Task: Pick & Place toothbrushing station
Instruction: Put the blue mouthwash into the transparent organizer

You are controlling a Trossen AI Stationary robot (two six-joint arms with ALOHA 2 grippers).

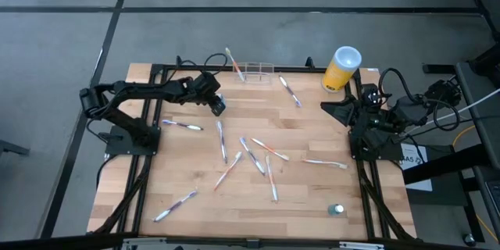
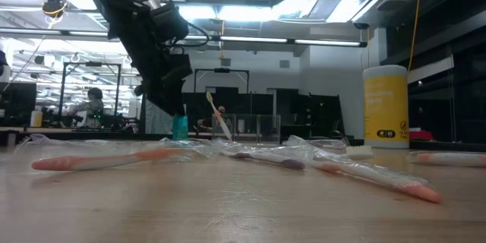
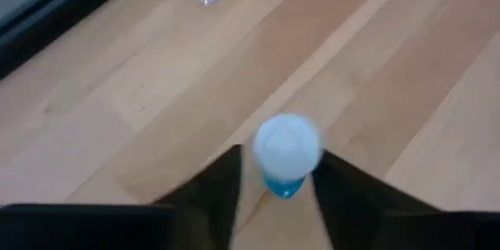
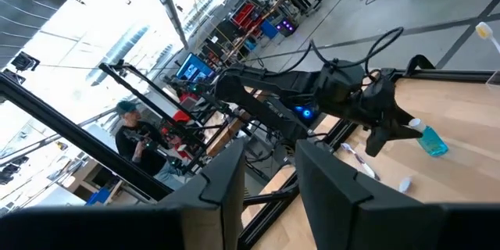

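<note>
Left gripper [image 3: 279, 156] holds the white-capped blue bottle [image 3: 287, 142], jaws closed on it. We now carry it far-right toward the toothbrushing station [image 1: 258, 69]. Right gripper [image 4: 269, 173] waits spread at right.

No legible text; yellow cylinder [image 2: 386, 106] label perhaps printed.

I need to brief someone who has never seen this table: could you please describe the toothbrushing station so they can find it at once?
Start at the yellow cylinder with the white top on the wooden table's far edge. Along that edge towards the left arm stands the toothbrushing station, with one toothbrush leaning at its end. It is the only clear, low, box-shaped thing; most things around it are slim toothbrushes lying flat.
</note>
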